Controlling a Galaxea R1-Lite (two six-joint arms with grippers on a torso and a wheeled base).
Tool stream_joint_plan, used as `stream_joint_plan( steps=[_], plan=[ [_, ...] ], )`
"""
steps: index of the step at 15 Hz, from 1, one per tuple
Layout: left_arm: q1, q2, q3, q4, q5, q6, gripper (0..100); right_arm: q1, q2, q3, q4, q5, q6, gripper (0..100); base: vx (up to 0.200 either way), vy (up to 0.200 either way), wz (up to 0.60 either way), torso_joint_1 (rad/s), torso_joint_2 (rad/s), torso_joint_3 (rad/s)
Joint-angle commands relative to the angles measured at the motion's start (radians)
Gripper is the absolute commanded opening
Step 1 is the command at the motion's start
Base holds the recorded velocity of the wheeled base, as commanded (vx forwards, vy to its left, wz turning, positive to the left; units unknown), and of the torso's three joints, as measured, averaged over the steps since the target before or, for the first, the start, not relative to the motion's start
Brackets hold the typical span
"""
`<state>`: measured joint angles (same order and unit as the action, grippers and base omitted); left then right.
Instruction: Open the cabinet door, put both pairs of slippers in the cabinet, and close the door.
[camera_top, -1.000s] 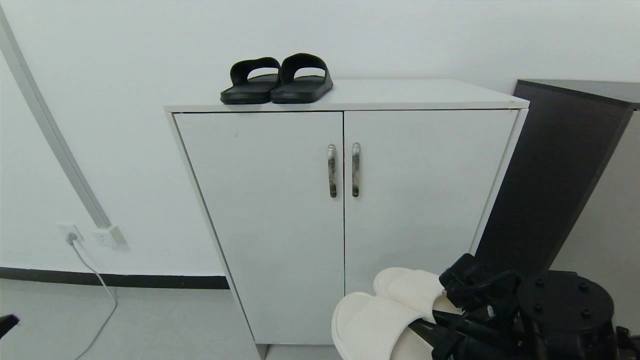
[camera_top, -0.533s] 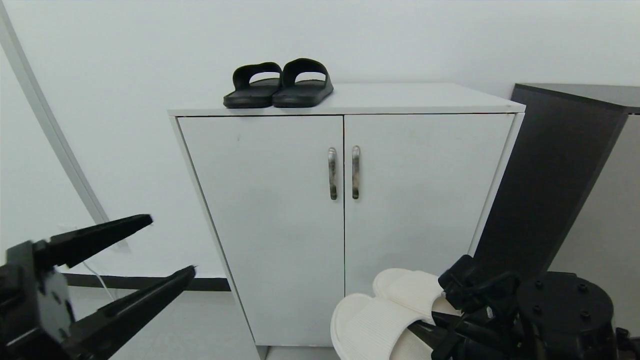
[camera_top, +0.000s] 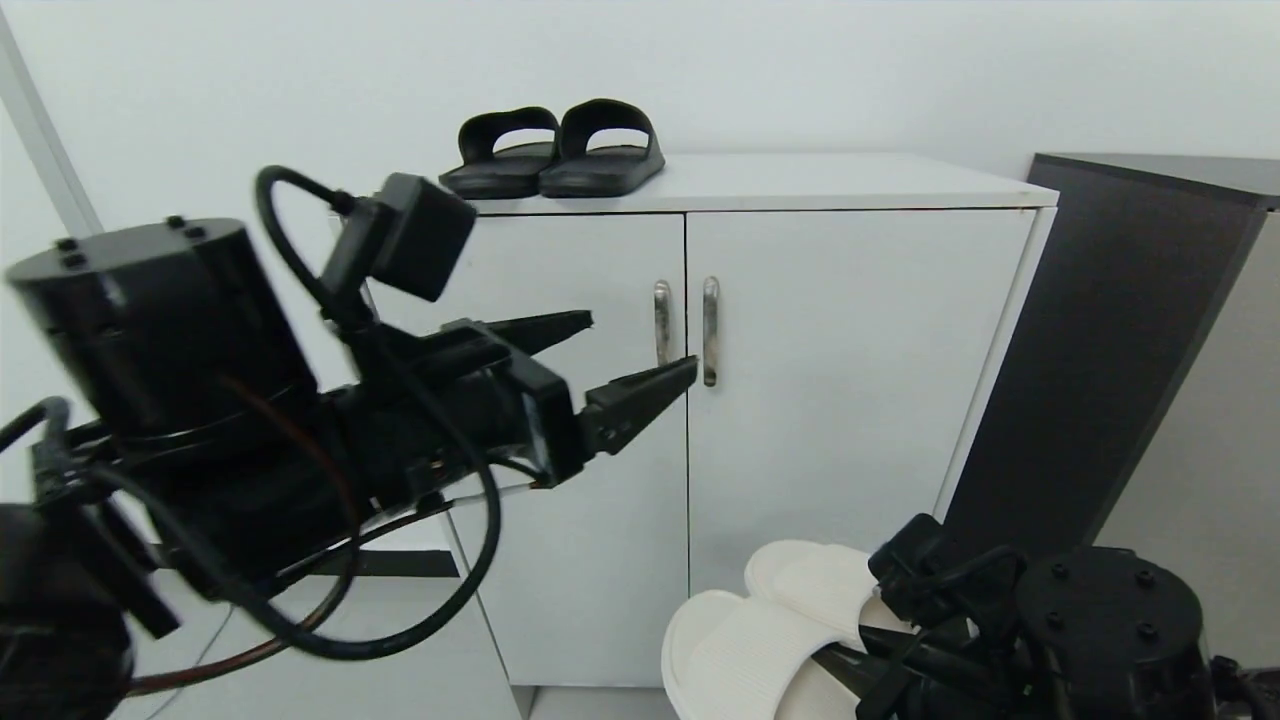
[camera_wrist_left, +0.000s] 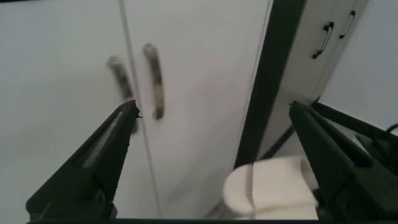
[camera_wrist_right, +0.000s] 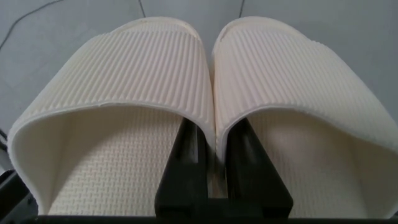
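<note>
Counting two pairs — black slippers (camera_top: 600, 172), white slippers (camera_top: 745, 640).

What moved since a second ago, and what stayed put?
The left gripper rose into view from the lower left and swung, open, toward the door handles. The right gripper still clamps the white slippers, the black slippers still sit on the cabinet top, and both doors stay shut.

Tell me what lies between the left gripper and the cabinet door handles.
Nothing. In the left wrist view the open left gripper faces the handles with only bare white door around them.
</note>
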<state>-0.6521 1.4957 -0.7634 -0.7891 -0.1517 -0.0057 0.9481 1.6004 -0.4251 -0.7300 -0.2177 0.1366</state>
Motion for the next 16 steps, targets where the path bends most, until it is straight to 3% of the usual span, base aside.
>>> stream_joint_plan(
  steps=[1, 4, 8, 11, 16],
  plan=[
    [-0.038, 0.158, -0.12, 0.001, -0.039, -0.007, 100, 0.0, 0.006, 0.0, -0.002, -0.002, 0.0, 0, 0.0, 0.0, 0.0, 0.0, 0.0, 0.0],
    [-0.037, 0.192, -0.182, 0.022, -0.183, -0.063, 100, 0.001, 0.007, 0.002, 0.0, 0.0, 0.0, 0, 0.0, 0.0, 0.0, 0.0, 0.0, 0.0],
    [0.034, 0.202, -0.228, 0.041, -0.402, -0.201, 100, 0.001, 0.013, 0.002, 0.0, 0.0, 0.0, 0, 0.0, 0.0, 0.0, 0.0, 0.0, 0.0],
    [0.072, 0.21, -0.257, 0.042, -0.482, -0.284, 100, 0.0, 0.026, 0.003, -0.002, 0.0, 0.0, 0, 0.0, 0.0, 0.0, 0.0, 0.0, 0.0],
    [0.126, 0.279, -0.29, 0.044, -0.476, -0.286, 100, 0.001, 0.029, 0.002, -0.002, 0.0, 0.0, 0, 0.0, 0.0, 0.0, 0.0, 0.0, 0.0]
  ],
)
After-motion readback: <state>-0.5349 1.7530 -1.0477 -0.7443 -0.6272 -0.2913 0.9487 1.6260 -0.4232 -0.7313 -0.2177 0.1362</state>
